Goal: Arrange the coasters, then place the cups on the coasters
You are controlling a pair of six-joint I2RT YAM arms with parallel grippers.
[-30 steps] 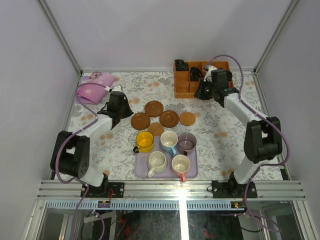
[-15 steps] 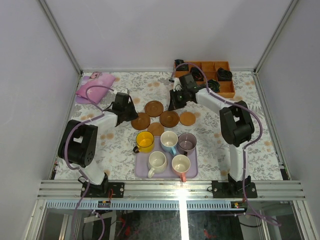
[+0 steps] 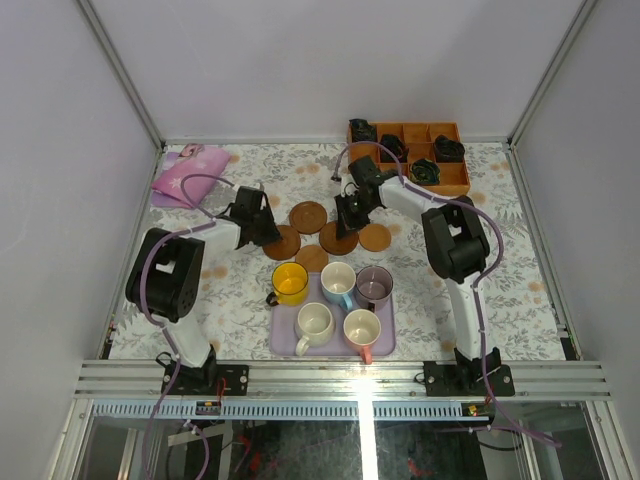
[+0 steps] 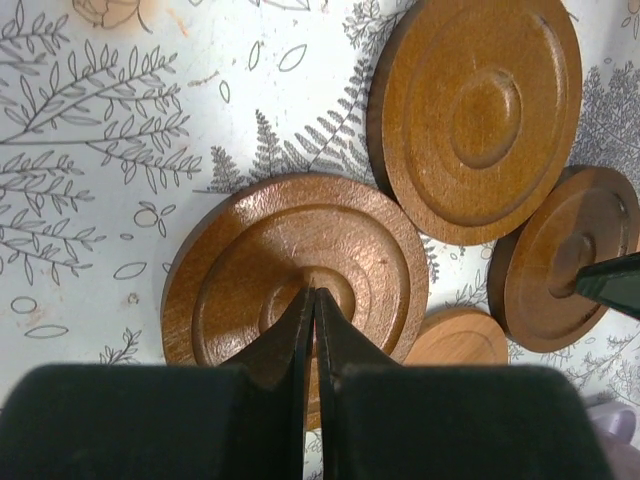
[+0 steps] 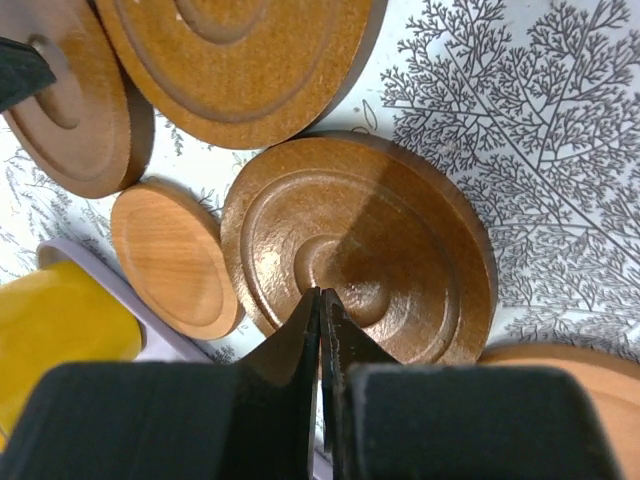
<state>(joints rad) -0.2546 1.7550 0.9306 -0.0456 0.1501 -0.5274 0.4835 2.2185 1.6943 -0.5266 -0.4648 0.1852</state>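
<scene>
Five coasters lie grouped at the table's middle: three dark ringed ones (image 3: 283,243) (image 3: 308,216) (image 3: 338,238) and two light tan ones (image 3: 375,237) (image 3: 312,258). My left gripper (image 3: 269,236) (image 4: 314,292) is shut, its tips resting on the centre of the left dark coaster (image 4: 250,260). The right gripper (image 3: 346,224) (image 5: 320,292) is also shut, tips on the centre of the middle dark coaster (image 5: 400,230). Five cups stand on the lavender tray (image 3: 332,348): yellow (image 3: 290,283), blue (image 3: 338,280), greyish-purple (image 3: 374,286), cream (image 3: 315,323) and pink (image 3: 361,329).
An orange-brown compartment box (image 3: 455,178) with black items stands at the back right. A pink pouch (image 3: 185,175) lies at the back left. The tray sits close to the two nearest coasters. Metal frame posts and grey walls enclose the table.
The right arm swung from the box down to the middle dark coaster. The left arm moved right onto the left dark coaster, and its jaws closed fully.
</scene>
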